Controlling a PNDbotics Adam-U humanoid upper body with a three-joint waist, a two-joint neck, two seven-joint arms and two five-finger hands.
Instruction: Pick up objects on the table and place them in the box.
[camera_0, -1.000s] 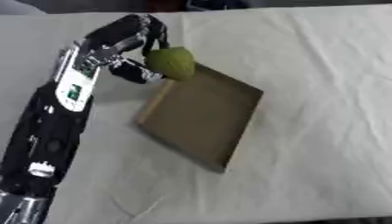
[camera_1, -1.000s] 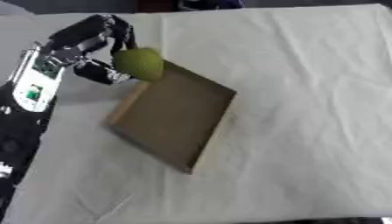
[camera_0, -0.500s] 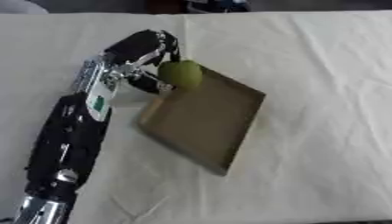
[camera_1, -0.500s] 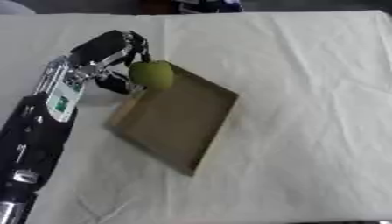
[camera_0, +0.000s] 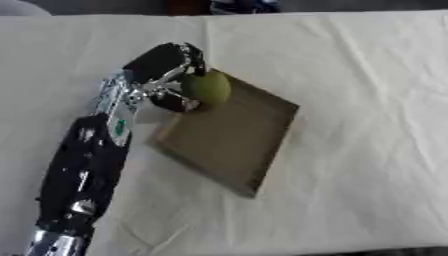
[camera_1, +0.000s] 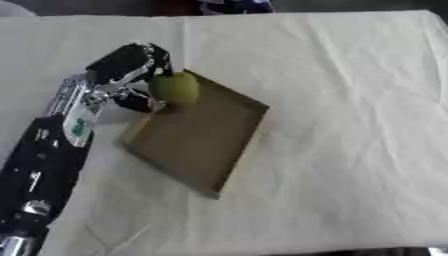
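Now left hand (camera_0: 166, 80) curled around green fruit (camera_0: 206, 88), over box (camera_0: 229, 141) corner.

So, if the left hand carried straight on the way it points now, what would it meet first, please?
The left hand points across the box, holding the green fruit over its back corner. Going on, it would probably meet the box floor or its far wall; height is unclear.
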